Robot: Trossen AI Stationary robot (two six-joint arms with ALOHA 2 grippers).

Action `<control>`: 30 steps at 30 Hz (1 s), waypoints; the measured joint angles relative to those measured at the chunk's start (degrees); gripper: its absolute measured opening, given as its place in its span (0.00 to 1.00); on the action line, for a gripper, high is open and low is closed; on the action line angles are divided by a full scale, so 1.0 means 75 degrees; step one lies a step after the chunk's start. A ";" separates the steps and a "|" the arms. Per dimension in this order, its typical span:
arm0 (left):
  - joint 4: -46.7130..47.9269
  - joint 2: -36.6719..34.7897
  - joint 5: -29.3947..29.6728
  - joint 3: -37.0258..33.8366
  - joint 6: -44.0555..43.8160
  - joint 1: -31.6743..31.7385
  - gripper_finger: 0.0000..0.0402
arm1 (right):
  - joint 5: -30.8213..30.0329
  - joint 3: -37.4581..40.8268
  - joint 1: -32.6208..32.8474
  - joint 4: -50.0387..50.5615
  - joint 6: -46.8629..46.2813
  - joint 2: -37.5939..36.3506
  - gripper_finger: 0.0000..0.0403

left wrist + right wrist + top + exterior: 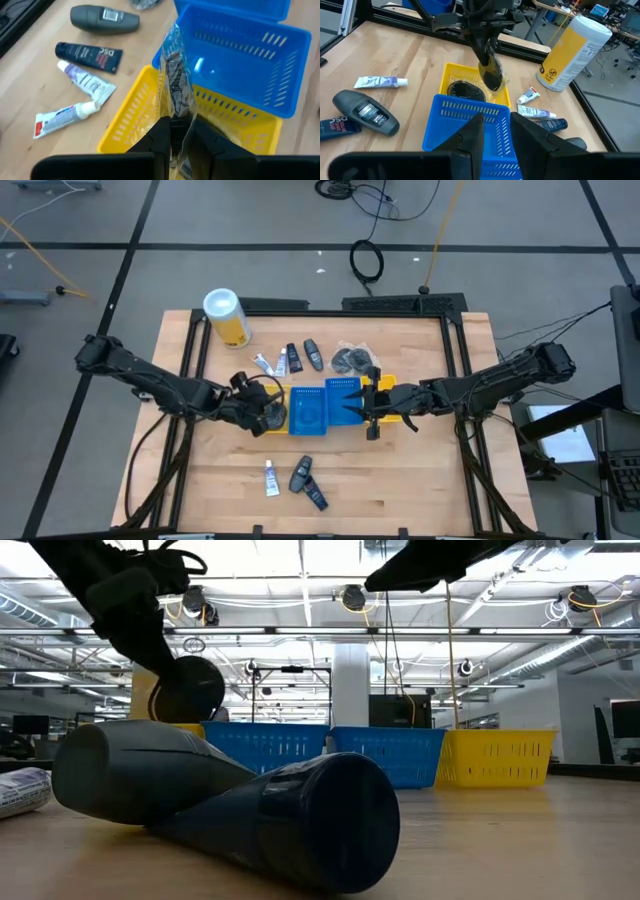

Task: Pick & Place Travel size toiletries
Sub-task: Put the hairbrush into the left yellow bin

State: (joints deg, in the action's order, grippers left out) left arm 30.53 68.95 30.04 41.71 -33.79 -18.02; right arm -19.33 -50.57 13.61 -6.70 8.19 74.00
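- Clear plastic showed between the left gripper's (268,417) fingers (162,137): a packet (175,75) with dark contents, pinched at one end by fingers nearly closed on it, hanging over the yellow bin (127,117) directly beneath them.
- Left arm reached in low from the table's (420,480) left edge, wrist bent so the fingers pointed down; in the right wrist view the packet (492,72) dangled just above another dark packet already lying in that yellow bin (451,70).
- Right gripper (372,412) stretched in from the right edge, level, over the second blue bin (343,398); its fingers (472,132) stood partly apart with nothing between them.
- Beyond the left fingers lay a grey oval piece (104,19), a dark mini bottle (89,55) and two white tubes (86,82), (62,117), none blocking the bin.
- A yellow canister (227,317) with a white lid stood upright at the table's far left corner.
- Counted from above: four bins in a row, two yellow and two blue (307,410); two more clear packets (350,358) on the far side; on the near side one white tube (270,477), one grey oval piece (301,473) and one dark bottle (316,498).
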 joint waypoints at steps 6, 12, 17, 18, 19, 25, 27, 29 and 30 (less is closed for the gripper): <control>-0.0096 0.0074 0.0000 0.0003 0.0038 0.0000 0.11 | 0.0002 0.0000 0.0000 0.0006 0.0000 0.0000 0.23; 0.0049 0.0078 -0.0006 -0.0003 0.0097 0.0000 0.12 | 0.0000 0.0000 0.0000 0.0006 0.0000 0.0000 0.23; 0.0122 0.0078 -0.0015 -0.0003 0.0089 0.0000 0.12 | 0.0003 0.0000 0.0000 0.0006 0.0000 0.0000 0.23; 0.0119 0.0078 -0.0044 -0.0003 0.0057 0.0000 0.12 | 0.0000 0.0000 0.0000 0.0006 0.0000 0.0000 0.23; 0.0121 0.0078 -0.0112 -0.0003 0.0026 0.0000 0.12 | 0.0000 0.0000 0.0000 0.0006 0.0000 0.0000 0.23; 0.0126 0.0078 -0.0411 -0.0003 -0.0169 0.0122 0.14 | 0.0001 0.0000 0.0000 0.0006 0.0000 0.0000 0.23; 0.0104 0.0078 -0.0405 -0.0003 -0.0097 0.0187 0.18 | 0.0000 0.0000 -0.0001 0.0003 0.0000 0.0000 0.23; 0.0108 0.0078 -0.0494 -0.0003 -0.0005 0.0277 0.22 | 0.0003 0.0000 -0.0003 0.0006 0.0000 0.0000 0.23; 0.0107 0.0078 -0.0580 -0.0003 0.0039 0.0306 0.23 | 0.0000 0.0000 -0.0002 0.0006 -0.0001 0.0000 0.23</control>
State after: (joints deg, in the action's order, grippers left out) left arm 31.33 69.54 25.69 41.69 -33.50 -15.73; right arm -19.33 -50.57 13.59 -6.66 8.18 74.00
